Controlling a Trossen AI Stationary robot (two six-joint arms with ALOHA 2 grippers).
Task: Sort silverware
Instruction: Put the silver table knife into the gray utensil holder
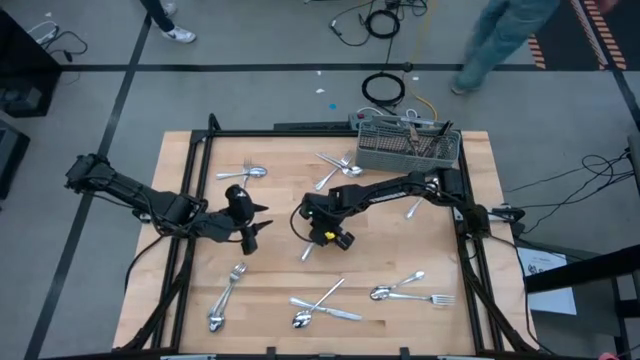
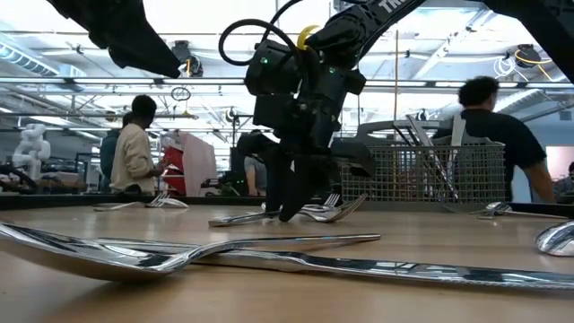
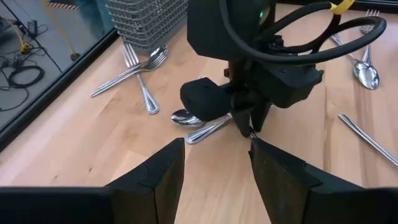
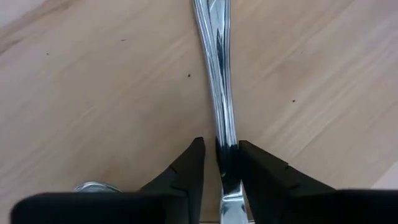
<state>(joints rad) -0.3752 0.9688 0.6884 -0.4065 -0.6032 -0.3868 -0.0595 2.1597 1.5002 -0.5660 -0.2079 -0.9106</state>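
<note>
Risk at the grasp: the right gripper (image 4: 219, 171) is down at the middle of the table (image 1: 200, 170), its jaws on both sides of a thin utensil handle (image 4: 217, 93). The handle is smooth and lies flat on the wood, so I judge it may slip or turn out of the jaws if they press only on the rounded edges.
Risk of a neighbour piece: a spoon (image 3: 186, 117) lies just beside the right gripper, partly under it. A lift could drag or push it.
Risk of collision: the left gripper (image 3: 214, 171) hovers near, to the left of the right one and pointing at it. If both move now, the arms may touch.
Right jaws: narrowly spread, the two pads close against the handle. They appear to touch it, but I cannot tell if they already pinch it firmly. The handle is not lifted from the table.
Left jaws: spread apart, holding nothing and touching nothing.
Near silverware: a crossed group (image 1: 322, 308) at the near edge, a fork and spoon (image 1: 225, 295) at near left, another group (image 1: 410, 290) at near right.
Far silverware: a spoon and fork (image 1: 250, 172) at far left, some pieces (image 1: 337, 166) beside the basket.
Wire basket (image 1: 390, 148): at the far right of the table, with a few utensils (image 1: 422, 135) standing inside.
</note>
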